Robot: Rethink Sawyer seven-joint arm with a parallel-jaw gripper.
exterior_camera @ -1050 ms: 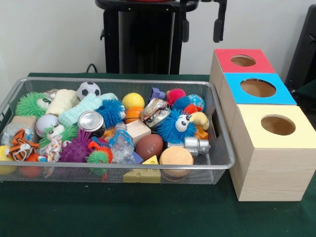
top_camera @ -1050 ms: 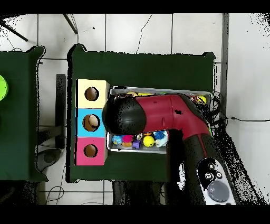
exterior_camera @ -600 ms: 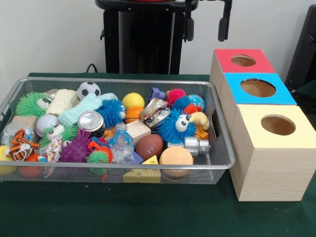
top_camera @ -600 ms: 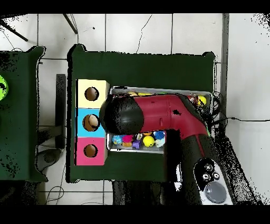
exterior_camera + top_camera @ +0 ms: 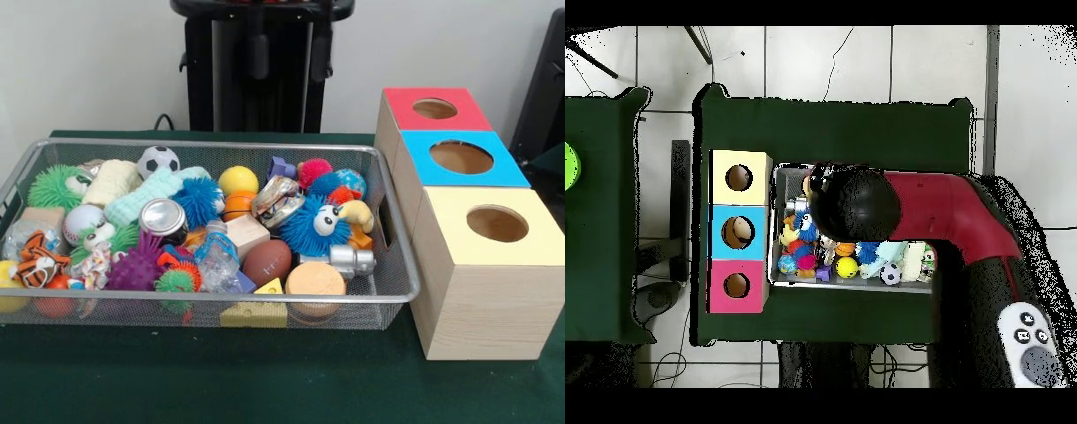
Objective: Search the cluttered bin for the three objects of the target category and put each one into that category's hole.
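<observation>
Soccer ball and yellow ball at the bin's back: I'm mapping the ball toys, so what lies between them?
In the front view, a pale mint knitted piece and a blue spiky ball lie between the soccer ball and the yellow ball.

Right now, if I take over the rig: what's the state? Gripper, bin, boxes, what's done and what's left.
Gripper: open, empty, raised well above the bin, touching nothing.
Bin: packed with toys, cans and blocks. In the overhead view the arm covers much of it.
Boxes: red box, blue box and yellow box stand in a row beside the bin, with their top holes unblocked.
Done: nothing I can confirm, as the insides of the boxes show only in part.
Left: with the bin this full, probably most of the job. Find the three target things and drop each into its hole.
</observation>
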